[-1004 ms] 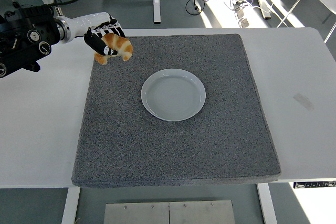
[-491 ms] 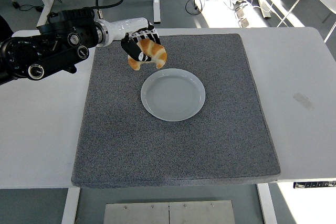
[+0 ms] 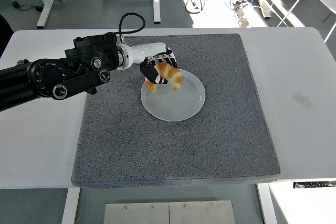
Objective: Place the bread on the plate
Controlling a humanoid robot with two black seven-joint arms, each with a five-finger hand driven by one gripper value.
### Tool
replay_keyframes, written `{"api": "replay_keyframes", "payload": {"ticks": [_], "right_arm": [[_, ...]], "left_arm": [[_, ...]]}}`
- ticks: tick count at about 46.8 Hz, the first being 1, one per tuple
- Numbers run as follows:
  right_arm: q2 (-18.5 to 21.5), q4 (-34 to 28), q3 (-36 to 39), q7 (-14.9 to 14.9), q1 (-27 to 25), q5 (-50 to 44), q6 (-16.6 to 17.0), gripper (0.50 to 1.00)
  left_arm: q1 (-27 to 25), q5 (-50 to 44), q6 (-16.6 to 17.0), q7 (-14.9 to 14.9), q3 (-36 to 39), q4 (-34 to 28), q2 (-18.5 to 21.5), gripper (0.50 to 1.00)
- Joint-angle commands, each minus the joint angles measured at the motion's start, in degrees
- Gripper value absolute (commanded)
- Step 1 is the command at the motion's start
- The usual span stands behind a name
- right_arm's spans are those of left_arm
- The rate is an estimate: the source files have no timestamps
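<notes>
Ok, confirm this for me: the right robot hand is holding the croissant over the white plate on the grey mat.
Not quite: it is the left robot hand, reaching in from the picture's left edge in the head view, that holds the croissant over the white plate on the grey mat. No right arm shows.

Bread (image 3: 169, 75): golden-brown croissant, curved, tilted, lighter patches on crust, held over the upper-left part of the plate; contact with plate unclear. Plate (image 3: 181, 106): round, white, shallow rim, flat on grey mat, nothing resting in its middle.
</notes>
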Motion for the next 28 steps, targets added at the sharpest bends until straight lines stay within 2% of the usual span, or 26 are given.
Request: {"api": "replay_keyframes", "payload": {"ticks": [1, 9, 23, 26, 28], "right_arm": [[0.00, 0.00, 0.00, 0.00, 0.01, 0.02, 0.00, 1.000], [0.00, 0.00, 0.00, 0.00, 0.01, 0.01, 0.00, 1.000], [0.00, 0.00, 0.00, 0.00, 0.01, 0.02, 0.00, 1.000], [0.00, 0.00, 0.00, 0.00, 0.01, -0.07, 0.00, 1.000], [0.00, 0.00, 0.00, 0.00, 0.01, -0.07, 0.00, 1.000]], "left_arm": [[0.56, -0.01, 1.67, -0.13, 1.32, 0.37, -1.10, 0.542], [1.88, -0.01, 4.04, -0.39, 2.91, 1.69, -3.04, 0.542], [2.50, -0.10, 4.40, -0.74, 3.52, 3.10, -4.27, 0.555], [2.50, -0.27, 4.40, -0.74, 3.44, 3.19, -4.18, 0.604], [2.41, -0.88, 4.40, -0.74, 3.17, 3.19, -4.18, 0.673]]}}
